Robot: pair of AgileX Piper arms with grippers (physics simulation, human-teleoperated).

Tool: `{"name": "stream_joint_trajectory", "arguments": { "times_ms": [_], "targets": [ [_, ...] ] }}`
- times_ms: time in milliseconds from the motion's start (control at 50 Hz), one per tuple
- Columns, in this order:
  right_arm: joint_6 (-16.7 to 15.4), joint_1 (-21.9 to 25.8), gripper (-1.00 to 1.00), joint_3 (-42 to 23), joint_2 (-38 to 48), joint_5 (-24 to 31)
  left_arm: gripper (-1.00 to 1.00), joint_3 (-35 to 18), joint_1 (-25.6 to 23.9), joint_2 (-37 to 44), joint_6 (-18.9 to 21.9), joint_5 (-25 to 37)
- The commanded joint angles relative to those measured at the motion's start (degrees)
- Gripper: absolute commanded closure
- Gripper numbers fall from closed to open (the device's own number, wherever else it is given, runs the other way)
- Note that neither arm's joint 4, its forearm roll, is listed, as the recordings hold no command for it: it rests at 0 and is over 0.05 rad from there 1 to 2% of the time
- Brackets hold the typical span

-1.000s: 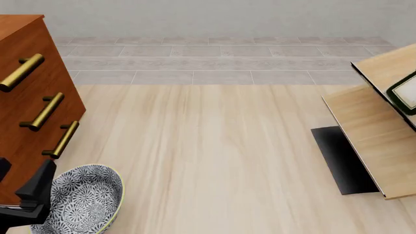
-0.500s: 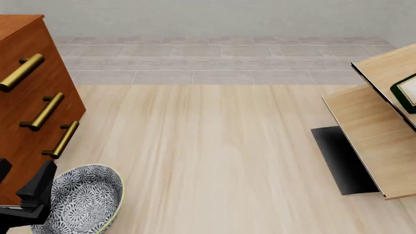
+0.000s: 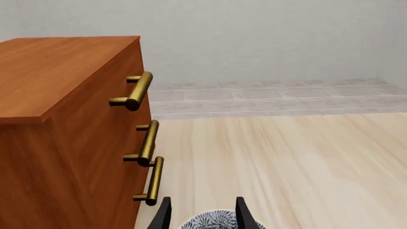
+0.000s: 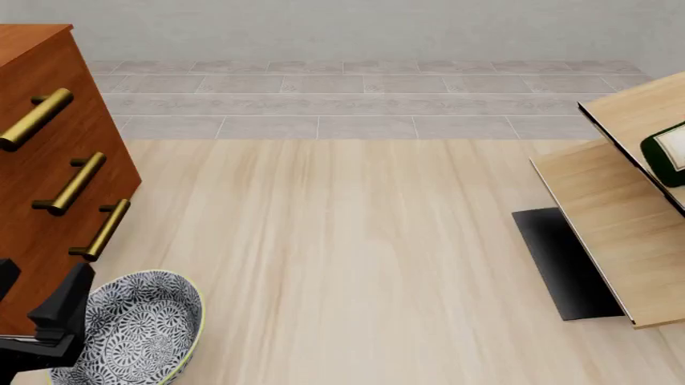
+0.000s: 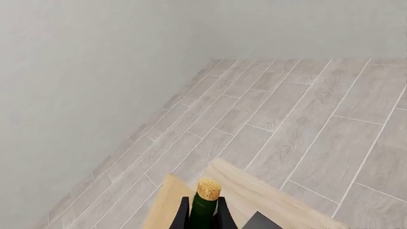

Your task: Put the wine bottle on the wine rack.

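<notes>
The wine bottle (image 4: pixel 668 152) shows only as a dark green body with a white label at the front view's right edge, lying over the upper panels of the pale-wood wine rack (image 4: pixel 610 210). In the right wrist view its green neck and tan cork (image 5: pixel 208 189) stand between the fingers of my right gripper (image 5: pixel 202 206), which is shut on the bottle above the wine rack's panels (image 5: pixel 267 196). My left gripper (image 4: pixel 41 295) hangs open at the near left, over a patterned bowl (image 4: pixel 141 329), with nothing between its fingers (image 3: pixel 164 215).
A reddish-brown drawer cabinet (image 4: pixel 43 168) with brass handles (image 3: pixel 137 90) fills the left side, close beside the left gripper. The rack's black base plate (image 4: pixel 559 258) lies on the wooden table at the right. A grey tiled floor and wall lie beyond.
The bottle's label has slid slightly to the right, toward the picture's edge, over the rack. The left arm and the bowl have not moved.
</notes>
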Motion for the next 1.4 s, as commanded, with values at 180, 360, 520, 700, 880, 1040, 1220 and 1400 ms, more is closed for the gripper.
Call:
{"name": "stream_joint_trajectory", "arguments": {
  "times_ms": [180, 360, 520, 700, 880, 1040, 1220, 1400],
  "targets": [
    [1.0, 1.0, 1.0, 5.0, 4.9, -0.8, -1.0, 0.0, -0.1, 3.0, 0.2, -3.0],
    [1.2, 0.5, 1.0, 4.6, 6.7, -1.6, -1.0, 0.0, 0.0, 3.0, 0.4, -3.1],
    [1.5, 0.7, 1.0, 4.2, 7.5, -1.8, -1.0, 0.0, 0.0, 2.4, 0.4, -2.2],
    [1.6, 1.4, 1.0, 3.9, 7.8, -2.1, -1.0, 0.0, 0.0, 2.6, 0.5, -2.2],
    [1.4, 2.1, 1.0, 3.2, 8.3, -1.8, -1.0, 0.0, 0.1, 1.8, 0.5, -1.3],
    [1.3, 2.2, 1.0, 3.4, 8.4, -2.0, -1.0, 0.0, 0.1, 2.2, 0.6, -1.8],
    [1.1, 2.0, 1.0, 3.5, 8.5, -2.2, -1.0, 0.0, 0.1, 2.7, 0.5, -2.1],
    [1.1, 1.6, 1.0, 3.3, 8.5, -1.8, -1.0, 0.0, 0.2, 2.5, 0.4, -1.9]
  ]
}}
